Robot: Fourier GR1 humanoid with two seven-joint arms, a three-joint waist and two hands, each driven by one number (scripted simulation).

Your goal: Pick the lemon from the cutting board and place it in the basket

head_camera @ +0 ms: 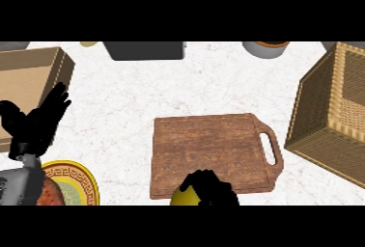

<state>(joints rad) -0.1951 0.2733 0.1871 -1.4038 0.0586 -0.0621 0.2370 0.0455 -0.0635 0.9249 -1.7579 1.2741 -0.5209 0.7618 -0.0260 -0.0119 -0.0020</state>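
Lemon (183,197): yellow, only its upper part visible at the lower edge of the view, just at the near edge of the cutting board (210,152). Right hand (212,189) is on it, dark fingers curled over its top and right side, hiding much of it.

Cutting board: brown wood, rectangular, slot handle on its right side, lying flat on the white marbled counter (185,82). Its top surface carries nothing else.

Basket (321,120): woven wicker, square-sided, at the right of the view, near the board's handle but apart from it.

Left hand (35,123): at the left edge, fingers straight and spread, pointing up, holding nothing. Below it, a yellow-rimmed patterned plate (78,181).

Far left: open cardboard-coloured box (53,65). Along the far edge: a dark grey block (146,49) and a round grey pot with an orange rim (266,48), both cut off by the view.
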